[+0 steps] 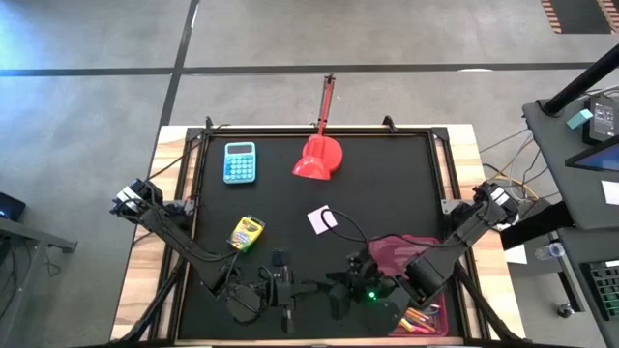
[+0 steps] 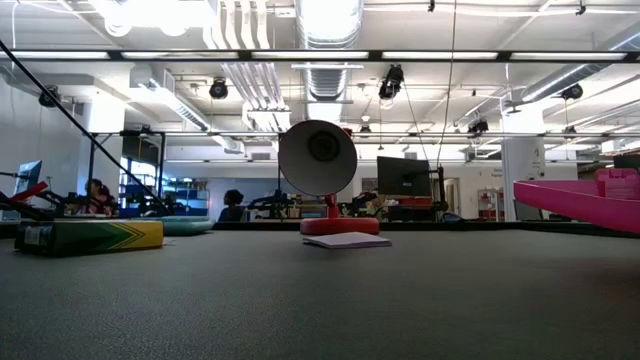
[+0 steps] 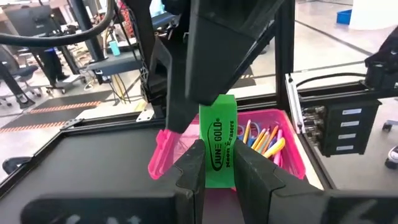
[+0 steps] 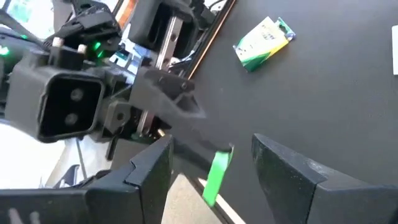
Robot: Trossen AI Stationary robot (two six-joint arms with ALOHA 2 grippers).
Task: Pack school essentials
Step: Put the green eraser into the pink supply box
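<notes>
Left hand (image 3: 219, 163) is clenched on a green eraser pack (image 3: 218, 146), holding it upright between its fingers near the front edge of the desk (image 1: 387, 184), with the pink case (image 3: 283, 155) of orange and yellow pencils (image 3: 264, 138) just beyond it. Only the lower part of the pack is pinched, so, as I judge it, it could tip or slip out and fall short of the case. Behind on the desk, the yellow-green crayon box (image 1: 246, 233) and the pale pink note pad (image 1: 322, 219) lie apart, not yet packed. Right hand (image 4: 211, 165) stands released, fingers spread, very close to the left one; the pack shows between them. If a handover is meant, a mistimed release would drop the pack, or the two hands could knock together.
</notes>
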